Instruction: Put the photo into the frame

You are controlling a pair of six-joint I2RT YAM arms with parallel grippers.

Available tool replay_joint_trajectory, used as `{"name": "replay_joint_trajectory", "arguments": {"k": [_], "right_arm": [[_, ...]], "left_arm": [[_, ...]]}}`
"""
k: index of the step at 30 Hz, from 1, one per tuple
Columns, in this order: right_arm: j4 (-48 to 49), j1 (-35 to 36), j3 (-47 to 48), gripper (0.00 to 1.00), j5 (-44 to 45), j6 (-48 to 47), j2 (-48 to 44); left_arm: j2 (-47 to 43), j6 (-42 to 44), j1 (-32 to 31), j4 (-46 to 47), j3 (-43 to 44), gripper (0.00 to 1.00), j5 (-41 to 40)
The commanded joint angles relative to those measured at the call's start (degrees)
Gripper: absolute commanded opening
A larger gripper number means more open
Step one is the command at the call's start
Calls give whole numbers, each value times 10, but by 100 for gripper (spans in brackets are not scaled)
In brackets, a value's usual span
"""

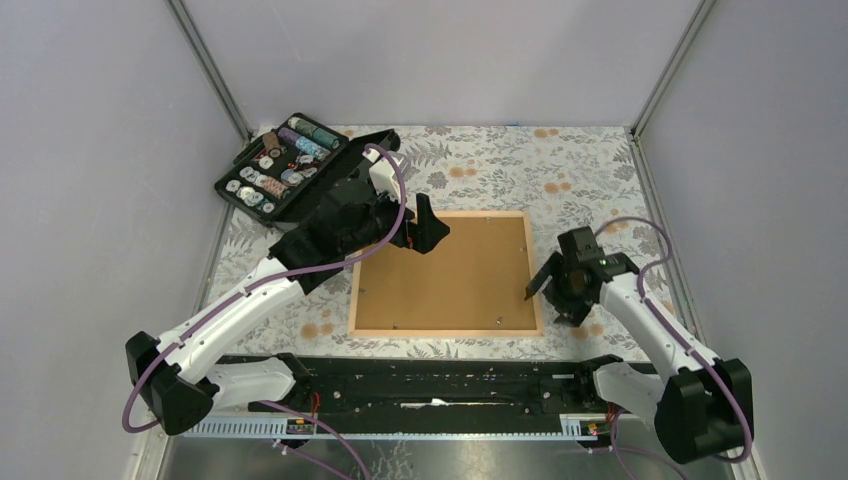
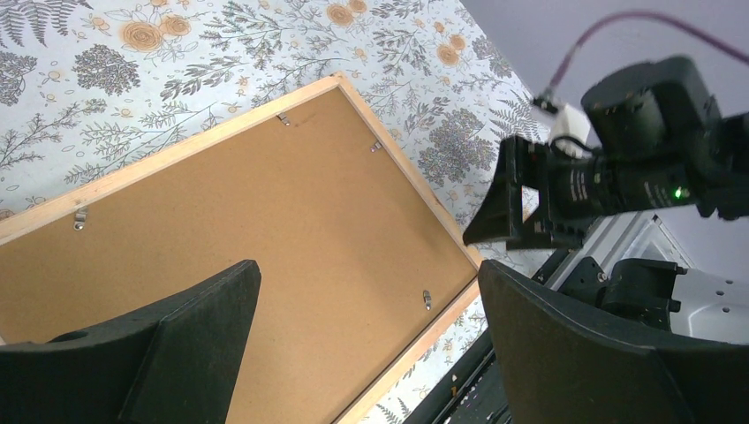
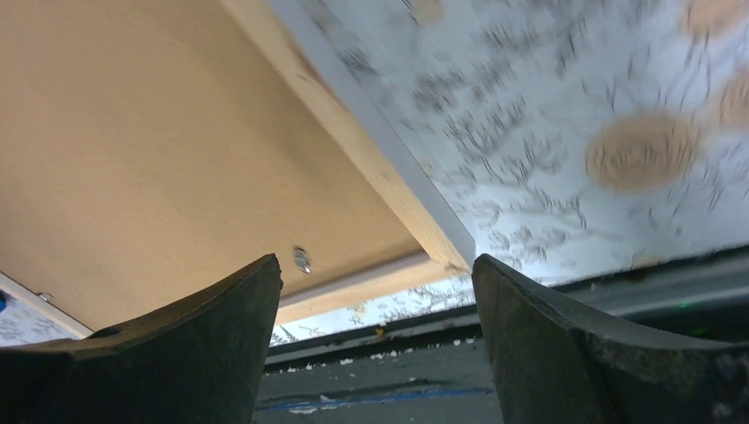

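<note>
Both sets of fingers are spread wide, grasping nothing. The frame [image 1: 450, 331] lies flat on the floral tablecloth [image 1: 480, 165], brown backing board [image 1: 450, 280] facing up. The left gripper [image 1: 418, 232] hovers over the frame's far edge, near its middle. The right gripper [image 1: 552, 285] is just beside the frame's right edge.

Plain pale grey walls [image 1: 90, 150] with metal corner posts [image 1: 210, 70] surround a floral-patterned tablecloth [image 1: 580, 165], evenly lit.
</note>
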Motion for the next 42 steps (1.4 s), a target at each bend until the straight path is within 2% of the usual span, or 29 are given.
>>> {"name": "replay_joint_trajectory", "arguments": {"k": [1, 6, 9, 14, 15, 18, 21, 25, 27, 28, 35, 40, 42], "right_arm": [[-30, 20, -69, 84, -42, 174, -59], [-19, 63, -110, 80, -31, 260, -87], [10, 75, -131, 79, -46, 281, -65], [54, 82, -163, 75, -14, 320, -48], [65, 82, -168, 73, -8, 329, -47], [82, 82, -165, 56, 9, 339, -39], [87, 82, -145, 43, 67, 326, -13], [89, 76, -94, 24, 145, 267, 41], [100, 62, -62, 5, 172, 197, 81], [113, 49, -48, 0, 173, 156, 104], [157, -25, 76, 0, 168, -69, 267], [176, -27, 178, 0, 173, -166, 389], [167, -32, 224, 0, 182, -179, 434]], "left_arm": [[-2, -5, 2, 21, 7, 99, 13], [-2, -5, 3, 21, 6, 99, 10], [-3, -5, 3, 21, 5, 99, 5], [1, -5, 3, 20, 6, 99, 7], [2, -5, 3, 20, 6, 99, 9], [5, -5, 3, 19, 6, 99, 7], [6, -5, 3, 19, 7, 99, 10], [6, -5, 3, 21, 6, 99, 12], [7, -5, 3, 20, 8, 99, 12], [7, -5, 3, 20, 8, 99, 14], [6, -5, 3, 18, 11, 99, 19], [3, -4, 3, 18, 9, 99, 18], [5, -5, 4, 19, 10, 99, 21]]}}
